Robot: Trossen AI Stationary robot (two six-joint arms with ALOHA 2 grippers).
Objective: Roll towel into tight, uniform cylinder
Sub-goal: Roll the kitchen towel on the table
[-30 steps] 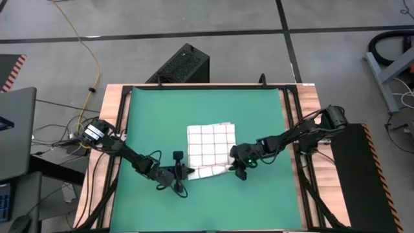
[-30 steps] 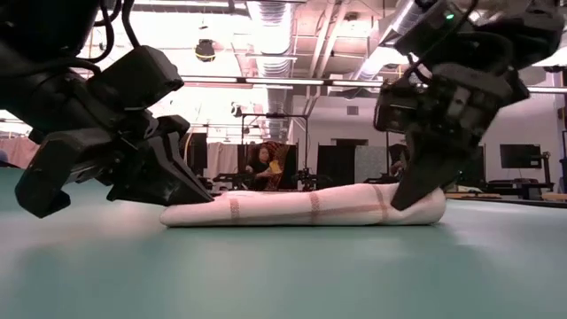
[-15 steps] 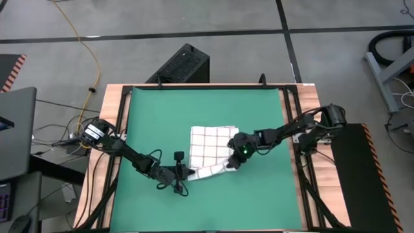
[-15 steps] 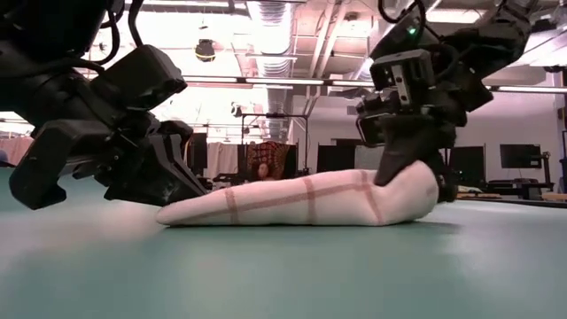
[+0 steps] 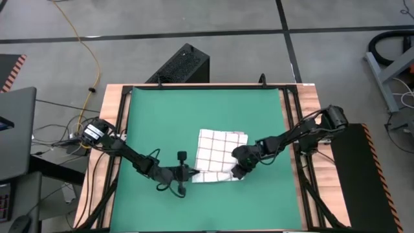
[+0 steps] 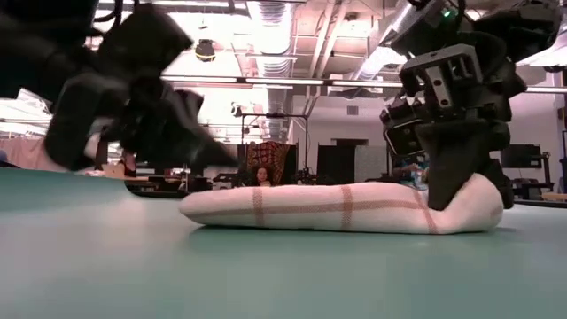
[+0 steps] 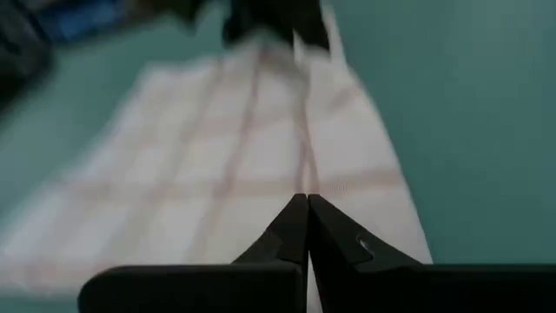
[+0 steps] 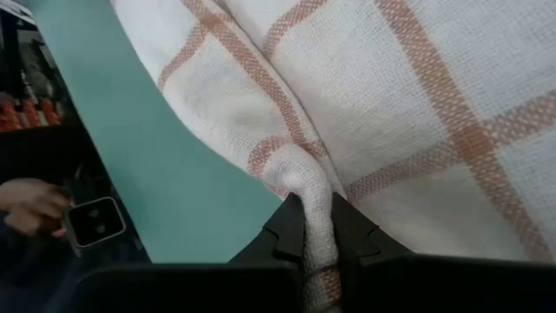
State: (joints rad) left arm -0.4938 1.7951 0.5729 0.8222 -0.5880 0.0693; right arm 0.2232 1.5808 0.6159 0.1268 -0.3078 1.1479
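Note:
The white checked towel (image 5: 221,150) lies on the green mat (image 5: 155,116). Its near edge is rolled into a low cylinder (image 6: 337,208), and the far part is still flat. My right gripper (image 5: 238,172) is shut on the roll's right end. My left gripper (image 6: 232,161) is shut and hangs a little above the roll's left end. In the left wrist view its fingertips (image 7: 306,202) point along the towel (image 7: 217,148). My right gripper pinches a raised fold of the towel (image 8: 311,187) between its two fingers, at the right end of the roll (image 6: 469,208). The fingers slant down from above and from the table's right. The roll lies on the mat, bulging up around the fingers.
The mat has free room on every side of the towel. A black box (image 5: 184,65) sits beyond the table's far edge. Wooden borders and black rails (image 5: 294,129) flank the mat. A person (image 6: 263,173) sits in the room far behind.
My right gripper has rolled its wrist, lifted the roll's right end and set it back down. The towel has slid toward the table's right edge and turned a little. My left gripper has tipped up and risen off the roll's left end, still shut.

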